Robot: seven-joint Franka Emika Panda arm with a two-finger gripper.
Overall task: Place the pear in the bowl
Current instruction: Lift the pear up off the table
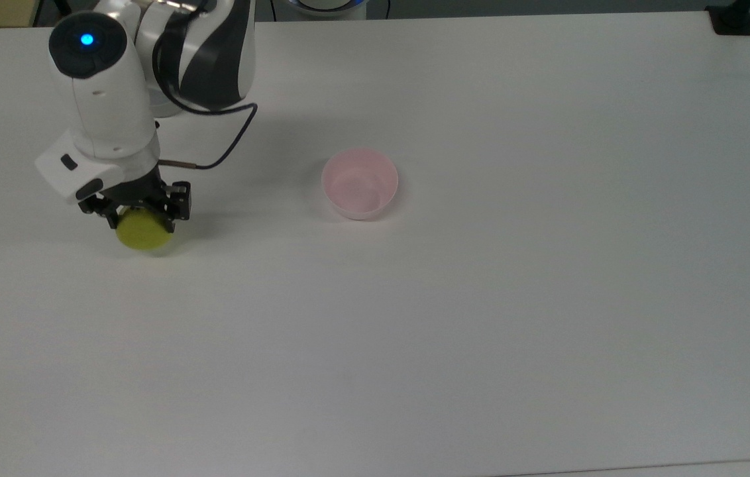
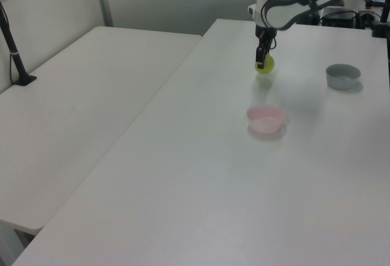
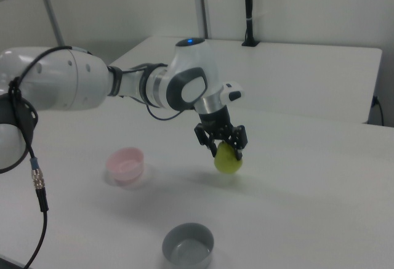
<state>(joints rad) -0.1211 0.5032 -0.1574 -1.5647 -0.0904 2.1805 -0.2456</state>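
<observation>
The yellow-green pear (image 1: 143, 234) (image 2: 265, 64) (image 3: 228, 159) hangs a little above the white table, with my gripper (image 1: 138, 213) (image 3: 224, 145) shut on its upper part. Its shadow lies on the table just below it. The pale pink bowl (image 1: 360, 183) (image 2: 265, 118) (image 3: 126, 164) stands empty, off to the top view's right of the pear, with a wide stretch of table between them.
A grey bowl (image 2: 342, 75) (image 3: 188, 245) stands at the left view's right, near the front in the right view. A black cable (image 1: 222, 149) loops from the arm. A second white table (image 2: 85, 89) adjoins at the left view's left.
</observation>
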